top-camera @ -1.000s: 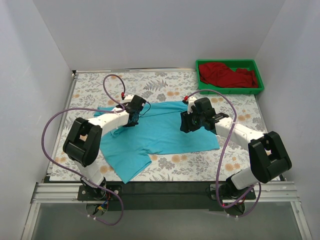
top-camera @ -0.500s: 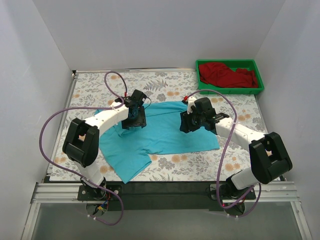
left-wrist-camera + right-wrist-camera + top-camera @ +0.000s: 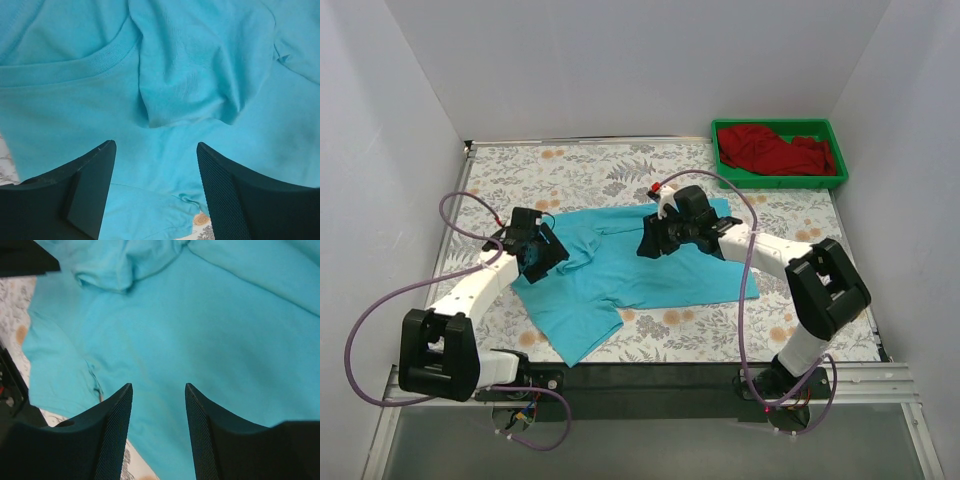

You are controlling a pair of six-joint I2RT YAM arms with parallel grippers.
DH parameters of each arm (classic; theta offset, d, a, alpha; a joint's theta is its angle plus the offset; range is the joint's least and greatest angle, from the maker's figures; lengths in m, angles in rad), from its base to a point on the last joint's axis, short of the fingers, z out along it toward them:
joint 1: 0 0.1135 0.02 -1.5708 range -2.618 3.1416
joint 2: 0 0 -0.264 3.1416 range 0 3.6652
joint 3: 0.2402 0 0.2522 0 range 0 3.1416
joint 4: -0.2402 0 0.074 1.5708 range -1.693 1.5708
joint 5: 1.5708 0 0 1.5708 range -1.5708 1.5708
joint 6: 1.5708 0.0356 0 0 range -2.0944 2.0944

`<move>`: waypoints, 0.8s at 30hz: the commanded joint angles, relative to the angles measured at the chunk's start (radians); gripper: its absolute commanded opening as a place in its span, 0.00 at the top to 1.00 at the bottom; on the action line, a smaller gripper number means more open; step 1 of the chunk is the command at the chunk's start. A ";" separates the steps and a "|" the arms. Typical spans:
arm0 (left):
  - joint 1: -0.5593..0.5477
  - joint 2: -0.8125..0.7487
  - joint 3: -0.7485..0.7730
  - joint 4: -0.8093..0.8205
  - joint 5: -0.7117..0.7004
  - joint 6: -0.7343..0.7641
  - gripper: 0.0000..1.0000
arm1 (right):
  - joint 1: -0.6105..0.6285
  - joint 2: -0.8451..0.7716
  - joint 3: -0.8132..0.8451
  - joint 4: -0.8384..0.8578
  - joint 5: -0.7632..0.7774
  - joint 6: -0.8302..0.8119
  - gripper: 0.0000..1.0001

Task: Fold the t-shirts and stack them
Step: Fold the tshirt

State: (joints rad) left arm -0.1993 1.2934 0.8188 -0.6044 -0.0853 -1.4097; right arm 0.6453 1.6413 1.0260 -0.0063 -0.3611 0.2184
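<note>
turquoise t-shirt (image 3: 650,280) on table (image 3: 580,165) | left hand (image 3: 548,258), right hand (image 3: 648,243) above it | red t-shirt (image 3: 775,150) in green tray (image 3: 780,182)

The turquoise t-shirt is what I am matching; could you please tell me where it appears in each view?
Top external: the turquoise t-shirt lies spread mid-table.
Left wrist: it fills nearly the whole picture, collar at upper left.
Right wrist: it fills most of the picture.
Shared landmark: the floral table cover, peeking out at the shirt's edge in both wrist views.
</note>
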 commanded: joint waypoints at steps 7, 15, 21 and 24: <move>0.024 0.010 -0.119 0.275 0.162 -0.118 0.46 | 0.040 0.190 0.154 0.265 -0.090 0.260 0.54; 0.032 0.014 -0.161 0.325 0.098 -0.124 0.50 | 0.054 0.322 0.232 0.331 -0.124 0.340 0.54; 0.034 -0.011 -0.198 0.324 0.006 -0.138 0.49 | 0.062 0.374 0.266 0.342 -0.134 0.361 0.53; 0.034 -0.006 -0.210 0.325 -0.008 -0.150 0.48 | 0.065 0.397 0.282 0.347 -0.139 0.372 0.53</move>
State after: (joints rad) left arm -0.1719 1.3182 0.6205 -0.2977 -0.0368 -1.5414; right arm 0.7025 2.0212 1.2564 0.2802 -0.4793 0.5667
